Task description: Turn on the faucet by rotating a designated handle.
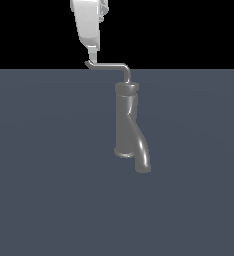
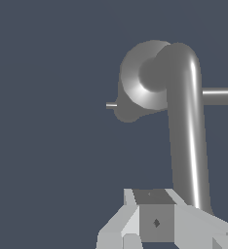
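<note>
— Metal all through, by the look of it: the faucet [image 1: 126, 125] is a grey cylinder standing on the dark desk [image 1: 39, 175], collar on top, thick spout curling down toward the camera in the exterior view. I'd judge it rigid and fixed in place.

— And the handle [image 1: 111, 65]?

— Thin rod rising from the collar, bent to run level toward the exterior view's left, ending in a small hook. Stiff, smooth, probably slippery; it should swing about the body's axis rather than flex.

— Where's the tool [image 1: 91, 55]?

— Its tip is right at that hooked end, touching or nearly so. Whether it's clenched or released, I cannot tell; the fingers look close together.

— Best contact?

— Out near the hook, for leverage. Push sideways; the hook may stop the tip sliding off.
</note>
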Controlling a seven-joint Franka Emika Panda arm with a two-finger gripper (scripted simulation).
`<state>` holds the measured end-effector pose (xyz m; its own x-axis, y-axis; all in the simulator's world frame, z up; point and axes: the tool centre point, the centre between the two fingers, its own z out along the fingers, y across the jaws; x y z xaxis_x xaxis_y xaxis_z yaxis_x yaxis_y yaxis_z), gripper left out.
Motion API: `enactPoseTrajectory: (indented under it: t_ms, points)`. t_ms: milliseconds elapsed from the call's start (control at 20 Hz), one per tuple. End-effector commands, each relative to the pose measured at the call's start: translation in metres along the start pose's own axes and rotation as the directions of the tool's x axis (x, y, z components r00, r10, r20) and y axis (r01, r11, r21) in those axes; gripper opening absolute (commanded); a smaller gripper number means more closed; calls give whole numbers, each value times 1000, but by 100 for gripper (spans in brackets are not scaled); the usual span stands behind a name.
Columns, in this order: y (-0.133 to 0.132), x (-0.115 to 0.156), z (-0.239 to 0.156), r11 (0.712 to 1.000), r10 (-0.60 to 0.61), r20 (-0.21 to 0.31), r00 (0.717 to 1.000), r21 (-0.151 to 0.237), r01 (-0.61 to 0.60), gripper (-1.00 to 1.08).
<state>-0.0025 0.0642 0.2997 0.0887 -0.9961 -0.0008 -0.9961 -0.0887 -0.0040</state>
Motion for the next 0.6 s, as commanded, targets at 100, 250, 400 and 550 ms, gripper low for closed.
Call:
enactPoseTrajectory:
  t_ms: [100, 250, 400, 550]
  points:
    - [15, -1, 0, 1000, 0, -1, 1000, -4, 0, -100]
    - [23, -1, 0, 1000, 0, -1, 1000, -4, 0, -100]
    - [31, -2, 0, 1000, 1, -1, 1000, -4, -1, -100]
    - [40, -2, 0, 1000, 1, -1, 1000, -4, -1, -100]
